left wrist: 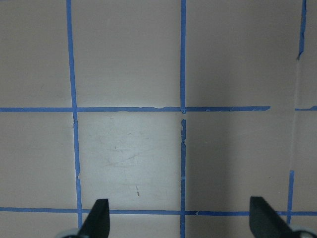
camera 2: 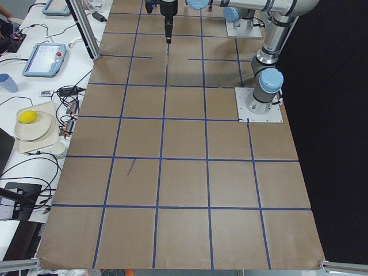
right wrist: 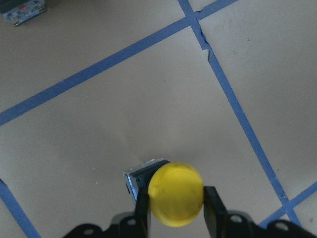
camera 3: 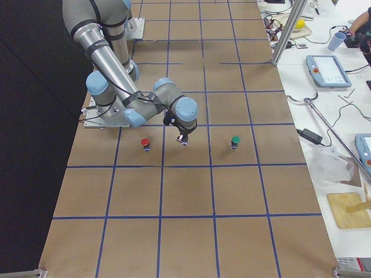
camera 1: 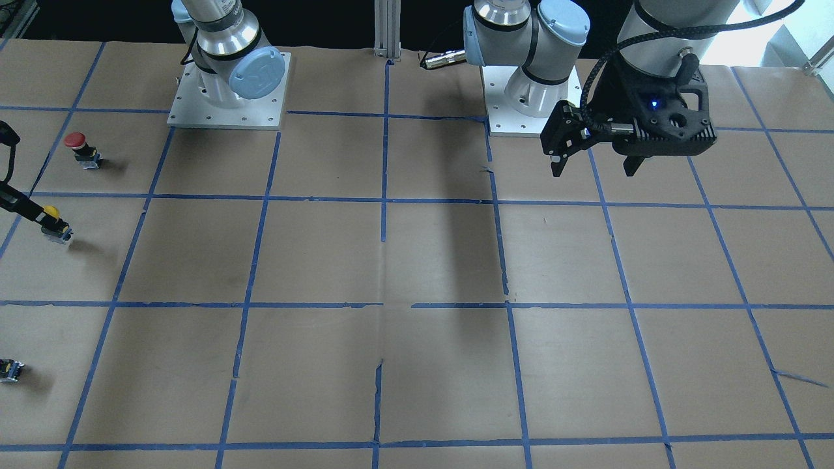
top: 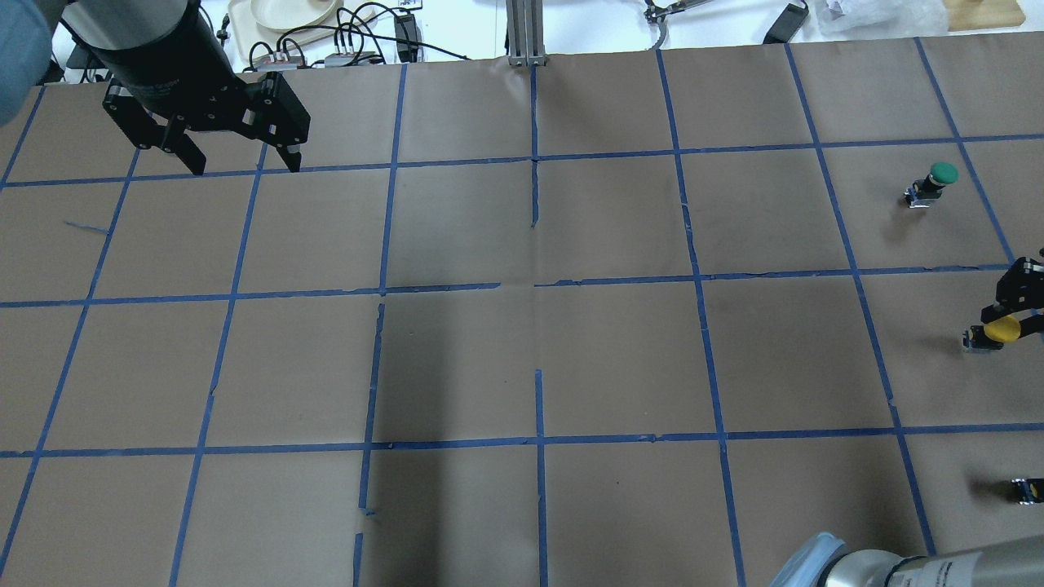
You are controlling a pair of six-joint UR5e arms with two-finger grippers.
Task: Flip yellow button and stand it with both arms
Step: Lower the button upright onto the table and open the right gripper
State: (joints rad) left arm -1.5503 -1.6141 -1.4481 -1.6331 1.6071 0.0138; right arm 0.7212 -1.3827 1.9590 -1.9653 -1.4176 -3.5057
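The yellow button (right wrist: 175,191) has a round yellow cap on a grey and black base. My right gripper (right wrist: 176,199) is shut on it just under the cap, one finger on each side. The base points down at the paper and looks slightly tilted. In the front view the yellow button (camera 1: 52,213) and right gripper (camera 1: 26,205) are at the far left edge. In the overhead view the button (top: 1001,329) and gripper (top: 1018,303) are at the right edge. My left gripper (camera 1: 593,166) is open and empty, hovering far away; it also shows in the overhead view (top: 242,167).
A red-capped button (camera 1: 77,143) stands behind the yellow one. A green-capped button (top: 938,178) stands further out. The red-capped button's small dark base is near the robot's side, also in the right wrist view (right wrist: 22,11). Brown paper with blue tape grid (top: 534,281) covers the table.
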